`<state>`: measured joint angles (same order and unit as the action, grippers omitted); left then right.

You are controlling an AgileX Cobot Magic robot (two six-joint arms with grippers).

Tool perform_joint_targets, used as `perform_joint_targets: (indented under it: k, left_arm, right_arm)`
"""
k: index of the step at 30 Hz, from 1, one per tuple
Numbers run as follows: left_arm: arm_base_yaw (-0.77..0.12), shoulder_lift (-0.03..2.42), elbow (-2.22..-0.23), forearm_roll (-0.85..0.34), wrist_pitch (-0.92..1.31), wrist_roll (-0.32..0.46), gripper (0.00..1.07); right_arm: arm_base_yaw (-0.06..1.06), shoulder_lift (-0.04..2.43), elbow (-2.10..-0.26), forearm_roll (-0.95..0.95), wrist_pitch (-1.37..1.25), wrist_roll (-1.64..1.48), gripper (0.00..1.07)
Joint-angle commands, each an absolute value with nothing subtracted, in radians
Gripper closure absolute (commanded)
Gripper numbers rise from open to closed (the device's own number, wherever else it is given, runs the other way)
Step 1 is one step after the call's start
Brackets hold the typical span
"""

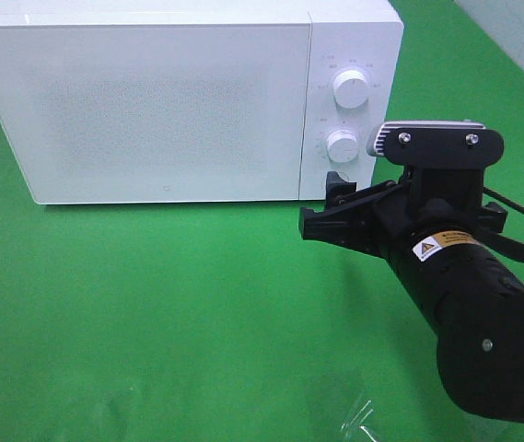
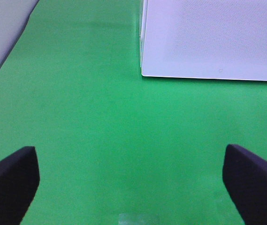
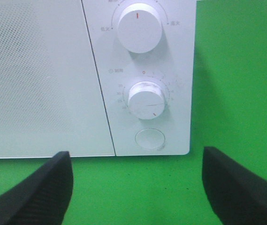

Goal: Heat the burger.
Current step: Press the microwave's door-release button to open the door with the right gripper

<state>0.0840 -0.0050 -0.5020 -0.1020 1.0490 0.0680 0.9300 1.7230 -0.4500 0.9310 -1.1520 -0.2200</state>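
Note:
The burger is out of view in every frame. A white microwave (image 1: 169, 101) (image 2: 213, 37) (image 3: 39, 79) stands on the green cloth with its door closed. My right gripper (image 1: 324, 207) (image 3: 138, 187) is open with nothing between its fingers, close in front of the control panel and just below the lower knob (image 1: 342, 145) (image 3: 146, 98). My left gripper (image 2: 131, 183) is also open and holds nothing; it hovers over bare green cloth near the microwave's front left corner. The left arm does not show in the exterior high view.
The panel carries an upper knob (image 1: 351, 88) (image 3: 139, 27) and a round button (image 3: 149, 139) under the lower knob. A scrap of clear film (image 1: 358, 419) lies on the cloth near the front. The cloth's edge and a pale floor (image 2: 2, 28) show beyond it.

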Motion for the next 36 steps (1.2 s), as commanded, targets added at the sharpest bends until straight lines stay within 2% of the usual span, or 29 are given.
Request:
perform_joint_targets:
  k: [1,7,9,14,16,21,23,24,25,26,27,28,29,30,31,32,33,36]
  left_arm:
    - [0.086,-0.025,-0.499,-0.106,1.041,0.066,0.08]
    - [0.086,-0.025,-0.499,-0.106,1.041,0.066,0.08]
    - [0.086,-0.025,-0.499,-0.106,1.041,0.066,0.08]
    - [0.086,-0.025,-0.499,-0.106,1.041,0.066,0.08]
    - [0.086,-0.025,-0.499,-0.106,1.041,0.066,0.08]
    - [0.086,-0.025,-0.499,-0.106,1.041,0.066,0.08]
    - [0.086,-0.025,-0.499,-0.106,1.041,0.066,0.08]
    - [0.086,-0.025,-0.499,-0.106,1.041,0.066,0.08]
    - [0.086,-0.025,-0.499,-0.106,1.041,0.066,0.08]
    - [0.086,-0.025,-0.499,-0.106,1.041,0.066,0.08]
    - [0.086,-0.025,-0.499,-0.106,1.041,0.066,0.08]
    - [0.086,-0.025,-0.499,-0.106,1.041,0.066,0.08]
    - [0.086,-0.025,-0.499,-0.106,1.041,0.066,0.08]
    - [0.086,-0.025,-0.499,-0.106,1.041,0.066,0.08]
    - [0.086,-0.025,-0.499,-0.106,1.041,0.066,0.08]
    - [0.086,-0.025,-0.499,-0.106,1.041,0.066,0.08]
    - [0.086,-0.025,-0.499,-0.106,1.041,0.066,0.08]
    - [0.086,-0.025,-0.499,-0.106,1.041,0.066,0.08]
  right_arm:
    - [0.935,1.726,-0.481,0.925,-1.123,-0.105,0.32]
    - [0.935,1.726,-0.49,0.925,-1.064,0.167,0.32]
    - [0.935,1.726,-0.49,0.925,-1.017,0.413,0.32]
    - [0.935,1.726,-0.49,0.925,-1.013,0.567,0.32]
    - [0.935,1.726,-0.49,0.925,-1.012,0.759,0.33]
    - [0.935,1.726,-0.49,0.925,-1.011,0.885,0.36]
    - [0.935,1.726,-0.49,0.926,-0.989,0.996,0.46]
    - [0.935,1.726,-0.49,0.926,-0.989,0.996,0.46]
    - [0.935,1.726,-0.49,0.926,-0.981,1.036,0.55]
    - [0.935,1.726,-0.49,0.926,-0.981,1.036,0.55]
    - [0.935,1.726,-0.49,0.926,-0.973,1.072,0.69]
    - [0.935,1.726,-0.49,0.926,-0.973,1.072,0.69]
    - [0.935,1.726,-0.49,0.926,-0.967,1.087,0.77]
    - [0.935,1.726,-0.49,0.926,-0.967,1.087,0.77]
    - [0.935,1.726,-0.49,0.928,-0.962,1.107,0.9]
    - [0.935,1.726,-0.49,0.928,-0.962,1.107,0.9]
    - [0.935,1.726,-0.49,0.926,-0.962,1.11,1.05]
    - [0.935,1.726,-0.49,0.926,-0.962,1.126,1.07]
